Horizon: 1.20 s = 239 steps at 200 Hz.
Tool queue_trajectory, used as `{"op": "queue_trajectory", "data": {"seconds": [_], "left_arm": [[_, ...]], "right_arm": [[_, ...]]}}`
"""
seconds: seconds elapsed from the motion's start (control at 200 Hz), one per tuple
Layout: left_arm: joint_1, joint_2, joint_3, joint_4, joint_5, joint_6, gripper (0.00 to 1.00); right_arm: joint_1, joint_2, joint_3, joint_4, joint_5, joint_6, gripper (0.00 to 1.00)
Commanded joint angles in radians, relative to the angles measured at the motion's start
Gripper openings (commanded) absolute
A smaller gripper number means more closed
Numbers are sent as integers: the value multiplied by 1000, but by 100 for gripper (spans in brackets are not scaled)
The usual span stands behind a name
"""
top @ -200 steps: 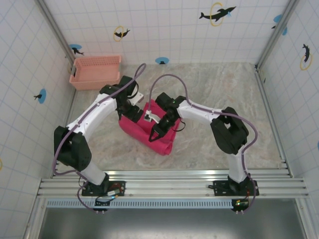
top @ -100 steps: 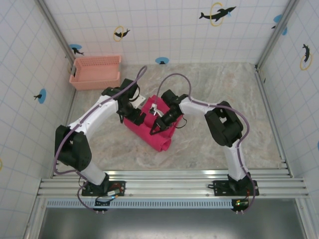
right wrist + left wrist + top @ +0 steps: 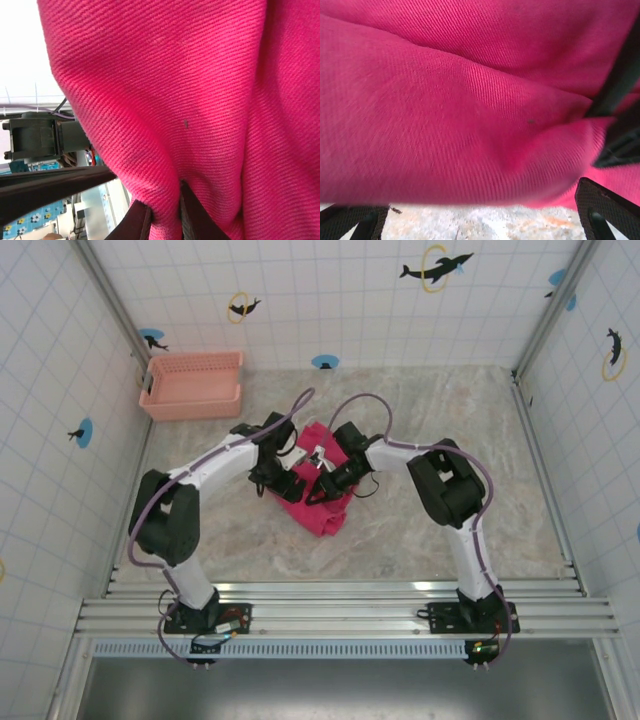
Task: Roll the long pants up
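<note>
Right claw (image 3: 163, 220) pinches long pants (image 3: 170, 90) fold, clear at wrist.

The white-shelled left arm (image 3: 215, 462) and right arm (image 3: 398, 452) have bulky black joint housings, looping pale-purple cables (image 3: 360, 398) and black angular fingers (image 3: 600, 210).

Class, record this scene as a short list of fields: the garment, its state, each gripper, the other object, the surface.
garment: long pants, magenta-pink
state: bunched into a compact bundle mid-table, between the two arms
left gripper: open, fingers wide apart at the cloth's edge
right gripper: shut, pinching a fold of the pants
other object: basket, salmon-pink, far left corner, apart from the pants
surface: table, marbled
</note>
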Motion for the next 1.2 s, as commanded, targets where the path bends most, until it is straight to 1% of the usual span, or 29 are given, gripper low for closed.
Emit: {"op": "queue_trajectory", "data": {"seconds": [0.0, 0.09, 0.2, 0.235, 0.285, 0.355, 0.41, 0.47, 0.545, 0.575, 0.636, 0.686, 0.731, 0.761, 0.811, 0.851, 0.916, 0.961, 1.001, 1.046, 1.086, 1.156, 1.191], "left_arm": [[3, 87, 69, 25, 1, -29, 97], [2, 167, 152, -1, -17, -40, 98], [2, 228, 189, -5, -23, -48, 97], [6, 240, 197, -7, -37, -55, 97], [3, 256, 205, -9, -45, -51, 98], [2, 284, 224, -27, -56, -44, 97], [4, 303, 236, -36, -54, -40, 97], [3, 309, 234, -30, -50, -43, 98], [3, 313, 234, -26, -48, -47, 97], [3, 316, 236, -26, -46, -46, 97], [4, 323, 242, -32, -46, -47, 98], [2, 324, 245, -31, -45, -45, 98], [3, 326, 248, -35, -45, -46, 98], [4, 326, 250, -36, -46, -47, 98], [4, 326, 256, -37, -43, -46, 98], [3, 327, 260, -40, -45, -45, 97], [3, 328, 264, -43, -42, -45, 97], [3, 329, 267, -47, -42, -44, 98], [3, 329, 267, -49, -38, -42, 97], [4, 330, 269, -51, -38, -40, 97], [4, 332, 269, -52, -37, -40, 97], [3, 336, 271, -54, -33, -39, 97], [3, 338, 270, -53, -30, -38, 98]], "right_arm": [[-11, 57, -32, 24, 101, 22, 17], [-14, 57, -37, 29, 94, 25, 18], [-19, 33, -56, 33, 110, 25, 22], [-19, 12, -73, 33, 147, 24, 29], [-17, -43, -110, 42, 230, 16, 46], [-11, -130, -159, 58, 327, 10, 59], [-2, -189, -169, 28, 386, -6, 64], [26, -252, -159, -36, 477, -51, 69], [84, -320, -132, -137, 628, -127, 71], [115, -342, -121, -172, 697, -157, 74], [184, -367, -96, -238, 874, -203, 75], [247, -378, -81, -269, 980, -235, 78], [303, -382, -73, -287, 1101, -240, 78], [336, -383, -72, -287, 1144, -250, 80], [387, -382, -71, -282, 1226, -243, 80], [421, -376, -71, -271, 1255, -242, 82], [463, -352, -57, -271, 1330, -227, 82], [485, -332, -50, -269, 1366, -226, 83], [502, -314, -42, -271, 1427, -220, 83], [516, -294, -38, -267, 1456, -229, 83], [529, -272, -29, -269, 1520, -229, 82], [552, -226, -18, -270, 1597, -254, 83], [565, -208, -14, -267, 1662, -258, 83]]}}
